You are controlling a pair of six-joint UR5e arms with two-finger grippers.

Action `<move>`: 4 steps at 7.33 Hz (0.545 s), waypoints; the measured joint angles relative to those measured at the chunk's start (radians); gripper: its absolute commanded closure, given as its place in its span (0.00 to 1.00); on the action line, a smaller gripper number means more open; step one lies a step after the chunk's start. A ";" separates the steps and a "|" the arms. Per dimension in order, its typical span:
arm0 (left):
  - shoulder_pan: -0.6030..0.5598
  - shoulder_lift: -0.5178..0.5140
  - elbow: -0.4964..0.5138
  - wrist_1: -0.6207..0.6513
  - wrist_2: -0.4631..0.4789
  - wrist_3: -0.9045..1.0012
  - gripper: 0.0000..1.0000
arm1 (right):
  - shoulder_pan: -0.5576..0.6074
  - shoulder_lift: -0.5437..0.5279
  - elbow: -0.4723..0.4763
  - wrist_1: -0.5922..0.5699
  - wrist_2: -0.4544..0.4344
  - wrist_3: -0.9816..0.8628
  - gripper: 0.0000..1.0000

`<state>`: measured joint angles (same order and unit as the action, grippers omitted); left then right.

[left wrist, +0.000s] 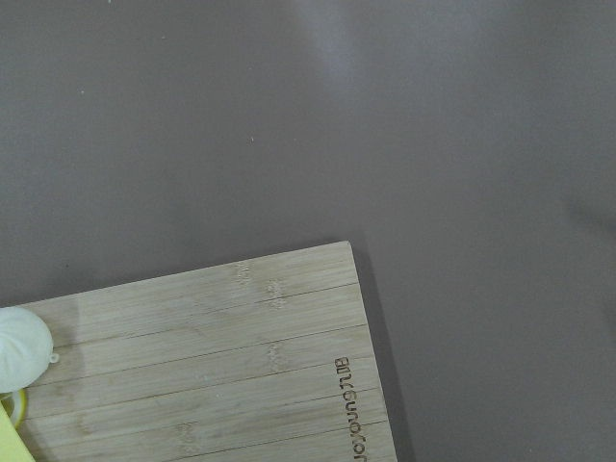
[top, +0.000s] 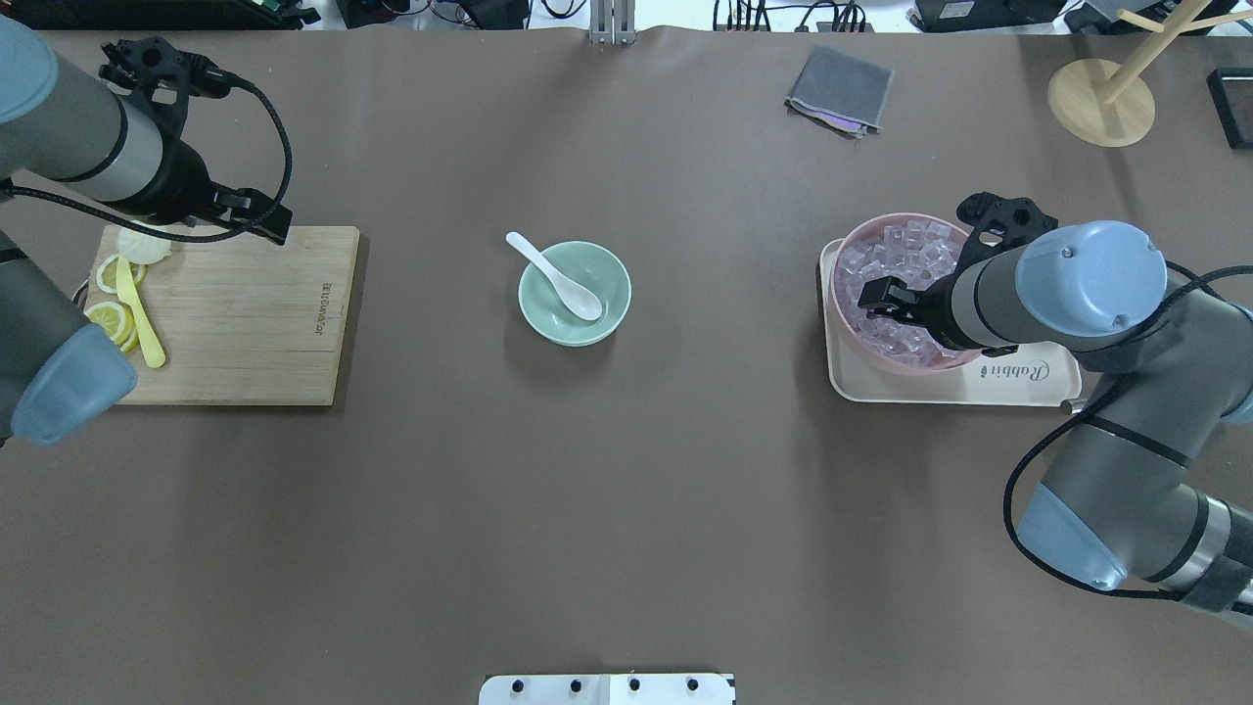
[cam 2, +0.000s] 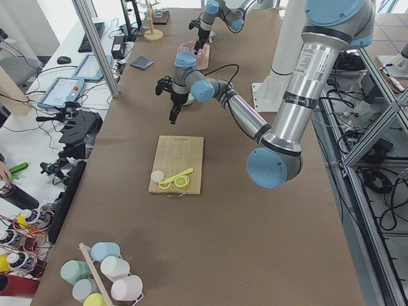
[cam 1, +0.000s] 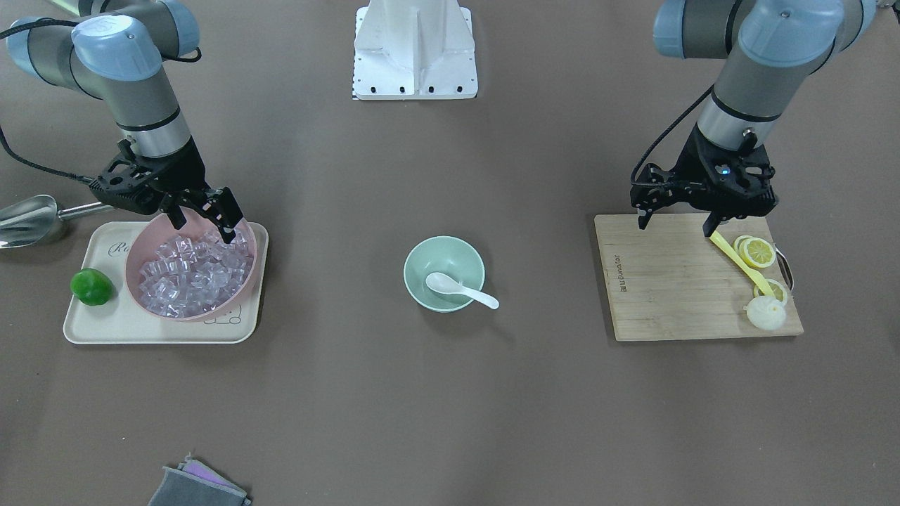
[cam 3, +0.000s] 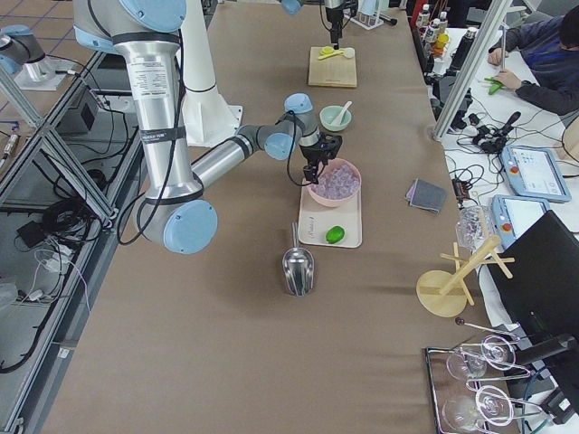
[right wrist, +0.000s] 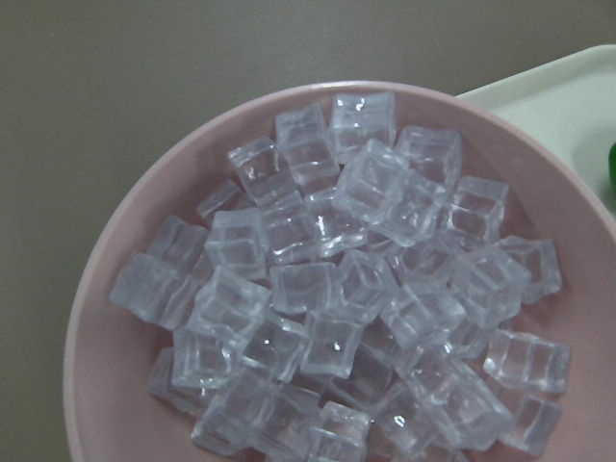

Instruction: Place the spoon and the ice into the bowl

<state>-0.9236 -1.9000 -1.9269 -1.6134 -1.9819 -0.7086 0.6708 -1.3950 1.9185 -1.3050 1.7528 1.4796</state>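
The white spoon (cam 1: pixel 457 287) lies in the mint-green bowl (cam 1: pixel 450 253) at the table's middle, with its handle over the rim; it also shows in the overhead view (top: pixel 558 279). Several clear ice cubes (cam 1: pixel 193 274) fill a pink bowl (cam 1: pixel 144 246); the right wrist view shows them close up (right wrist: pixel 337 289). My right gripper (cam 1: pixel 202 219) is open and empty just above the ice at the pink bowl's rim. My left gripper (cam 1: pixel 676 223) is open and empty over the back edge of the cutting board (cam 1: pixel 668 281).
The pink bowl stands on a cream tray (cam 1: pixel 140 330) with a green lime (cam 1: pixel 91 287). A steel scoop (cam 1: pixel 28 218) lies beside the tray. Lemon slices (cam 1: pixel 756 251) and a yellow utensil (cam 1: pixel 731 256) lie on the board. A grey cloth (cam 1: pixel 197 485) lies at the near edge.
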 measured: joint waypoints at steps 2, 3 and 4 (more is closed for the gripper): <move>-0.050 0.005 0.002 0.006 -0.020 0.093 0.01 | -0.004 0.011 -0.004 -0.023 0.025 0.004 0.15; -0.074 0.011 0.003 0.010 -0.029 0.135 0.01 | -0.006 0.034 -0.007 -0.063 0.033 0.018 0.21; -0.086 0.010 0.004 0.011 -0.033 0.154 0.01 | -0.010 0.056 -0.011 -0.103 0.036 0.044 0.32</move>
<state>-1.0094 -1.8896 -1.9233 -1.6023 -2.0151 -0.5543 0.6613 -1.3388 1.9079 -1.4079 1.7886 1.5235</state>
